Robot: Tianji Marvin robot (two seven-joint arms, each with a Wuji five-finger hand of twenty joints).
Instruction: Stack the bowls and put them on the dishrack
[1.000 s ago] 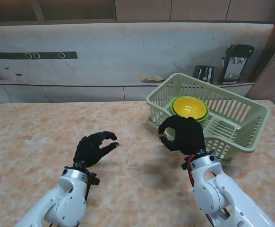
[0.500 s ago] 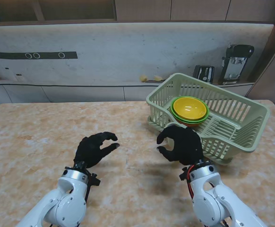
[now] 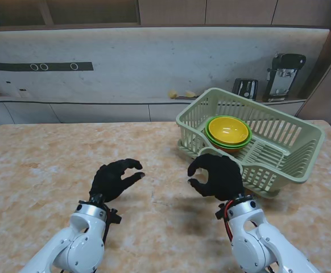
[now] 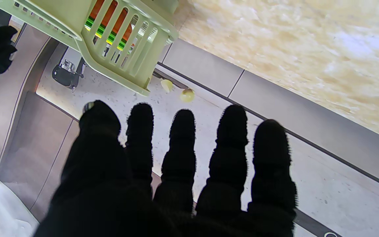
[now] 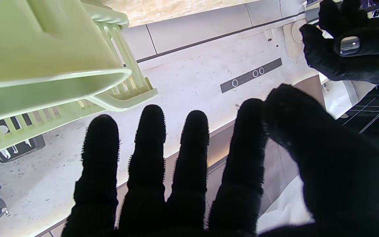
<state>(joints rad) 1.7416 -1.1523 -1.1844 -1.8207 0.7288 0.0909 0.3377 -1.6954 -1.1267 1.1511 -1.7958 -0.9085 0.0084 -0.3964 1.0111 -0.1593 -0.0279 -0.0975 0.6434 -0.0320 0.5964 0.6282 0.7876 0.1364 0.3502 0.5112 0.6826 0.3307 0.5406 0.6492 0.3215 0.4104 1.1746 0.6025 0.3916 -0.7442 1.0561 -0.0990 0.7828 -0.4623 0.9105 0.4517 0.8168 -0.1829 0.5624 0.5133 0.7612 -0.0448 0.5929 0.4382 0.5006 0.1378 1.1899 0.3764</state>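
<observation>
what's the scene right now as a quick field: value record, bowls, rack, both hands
bowls: stacked bowls, yellow on top, green and orange rims under it
location: inside the dishrack
dishrack: pale green, slatted, on the table, right side
left hand: open, holding nothing, over bare table
right hand: open, fingers curled, holding nothing, nearer to me than the rack
task state: the stacked bowls are in the rack

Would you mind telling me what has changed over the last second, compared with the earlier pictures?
The right hand has drawn back from the dishrack toward me and slightly leftward, open and holding nothing, so the stacked bowls in the rack now show in full. The left hand stayed open in place above the table, and the bowls and rack have not moved.
</observation>
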